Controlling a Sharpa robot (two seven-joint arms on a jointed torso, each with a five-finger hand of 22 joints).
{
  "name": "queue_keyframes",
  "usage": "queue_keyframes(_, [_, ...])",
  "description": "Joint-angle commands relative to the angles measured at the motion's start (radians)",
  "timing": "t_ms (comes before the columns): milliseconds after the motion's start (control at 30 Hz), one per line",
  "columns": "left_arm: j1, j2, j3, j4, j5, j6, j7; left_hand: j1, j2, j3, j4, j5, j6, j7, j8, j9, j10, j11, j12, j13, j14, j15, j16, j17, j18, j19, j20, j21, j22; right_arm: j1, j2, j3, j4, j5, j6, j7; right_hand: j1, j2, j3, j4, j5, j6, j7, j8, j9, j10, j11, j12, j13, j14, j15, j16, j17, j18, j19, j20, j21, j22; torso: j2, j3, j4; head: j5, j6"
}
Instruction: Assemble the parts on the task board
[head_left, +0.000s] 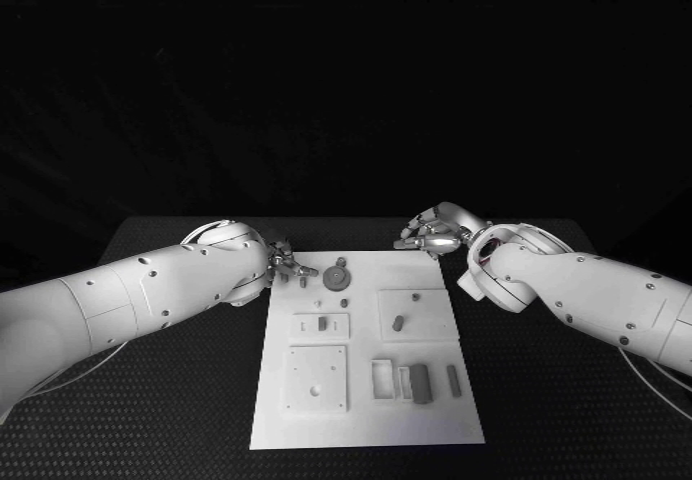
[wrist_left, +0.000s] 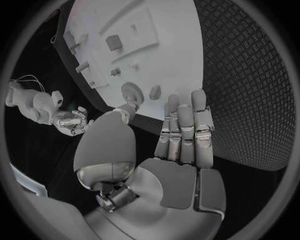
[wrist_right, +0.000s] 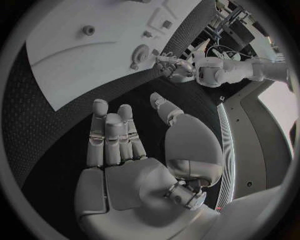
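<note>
Looking down on the task board (head_left: 368, 345), a white plate lying lengthwise in the middle of the black table (head_left: 577, 400), its far edge between the two hands. Parts on it look small, rigid and light; likely moulded plastic or metal, so probably slick under metal fingertips and prone to skate on the smooth plate.

- Round disc part (head_left: 336, 275) near the board's far edge, toward its left side. Judged best taken by its rim, thumb against one finger.
- Small upright peg (head_left: 398, 323) standing in the square block right of centre. Narrow; a fingertip pinch from above seems the only hold.
- Long bars (head_left: 420, 383) by the near right corner, lying side by side. Grip across the short width, mid-length.

Left hand (head_left: 284, 262) at the board's far left corner, fingers straight and held side by side in its wrist view (wrist_left: 181, 145), thumb out toward the disc, holding nothing. Right hand (head_left: 430, 236) just off the far right corner, fingers likewise extended (wrist_right: 115, 150), palm empty.

Hard to make out: whether the left thumb touches the disc; the tiny pieces near the far left corner; depth of the recesses in the square blocks; which part fits where.
</note>
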Motion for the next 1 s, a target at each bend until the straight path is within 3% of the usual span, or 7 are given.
queue_keyframes(33, [0.0,0.006,0.001,-0.004,-0.019,0.028,0.01,0.008,0.005,-0.011,0.002,-0.003,-0.011,0.018,0.007,-0.004,0.01,0.0,0.001,-0.001,0.008,-0.001,0.004,0.002,0.027,0.011,-0.001,-0.004,0.002,0.0,0.002,0.0,0.001,0.001,0.012,0.007,0.0,0.008,-0.003,0.004,0.004,-0.001,0.006,-0.004,0.0,-0.008,-0.001,0.004,-0.002,-0.007,0.0,-0.006,-0.001,0.015,-0.007,0.0,-0.005,0.019,-0.001,0.0008,0.0011,-0.001,-0.002])
queue_keyframes(300, [-0.004,0.017,0.001,-0.015,-0.047,0.023,0.006,0.027,0.05,-0.062,0.002,-0.003,0.011,0.005,0.034,-0.026,0.032,-0.013,0.02,0.004,0.029,-0.014,0.018,0.012,0.029,0.034,-0.012,0.005,0.017,0.0,0.004,0.0,0.001,0.001,0.013,0.006,-0.001,0.008,-0.003,0.004,0.004,-0.001,0.006,-0.004,0.0,-0.008,-0.001,0.004,-0.002,-0.007,0.0,-0.006,-0.001,0.015,-0.007,0.0,-0.005,0.019,-0.001,0.0002,0.0007,-0.001,-0.003])
queue_keyframes(600, [-0.005,0.026,0.001,-0.026,-0.048,0.056,0.002,0.067,0.12,-0.149,0.003,0.0,0.068,-0.022,0.077,-0.063,0.082,-0.039,0.046,0.004,0.065,-0.04,0.045,0.036,0.028,0.072,-0.032,0.021,0.04,0.0,0.006,0.0,0.001,0.001,0.014,0.006,-0.001,0.008,-0.003,0.004,0.004,-0.001,0.006,-0.004,0.0,-0.008,-0.001,0.004,-0.002,-0.007,0.0,-0.006,-0.002,0.015,-0.007,0.0,-0.005,0.019,-0.001,0.0008,0.001,0.0,-0.004])
queue_keyframes(833, [-0.008,0.035,0.001,-0.047,-0.046,0.076,0.006,0.096,0.176,-0.194,0.003,0.034,0.113,-0.038,0.081,-0.089,0.116,-0.054,0.053,-0.002,0.085,-0.055,0.057,0.058,0.023,0.092,-0.046,0.035,0.045,0.0,0.007,0.0,0.001,0.001,0.015,0.006,-0.001,0.008,-0.003,0.004,0.004,-0.001,0.006,-0.004,0.0,-0.008,-0.001,0.004,-0.002,-0.008,0.0,-0.006,-0.002,0.015,-0.007,0.0,-0.005,0.019,0.0,0.0009,0.0001,-0.001,-0.004])
queue_keyframes(1000, [-0.009,0.039,0.001,-0.056,-0.032,0.09,0.007,0.111,0.194,-0.221,0.003,0.079,0.129,-0.042,0.079,-0.105,0.13,-0.059,0.051,-0.007,0.092,-0.059,0.057,0.071,0.019,0.095,-0.053,0.042,0.045,0.0,0.007,0.0,0.001,0.001,0.015,0.006,0.0,0.008,-0.003,0.004,0.004,-0.001,0.006,-0.004,0.0,-0.008,-0.001,0.005,-0.002,-0.008,0.0,-0.006,-0.002,0.015,-0.007,0.0,-0.005,0.019,-0.001,0.0011,0.0002,-0.001,-0.005])
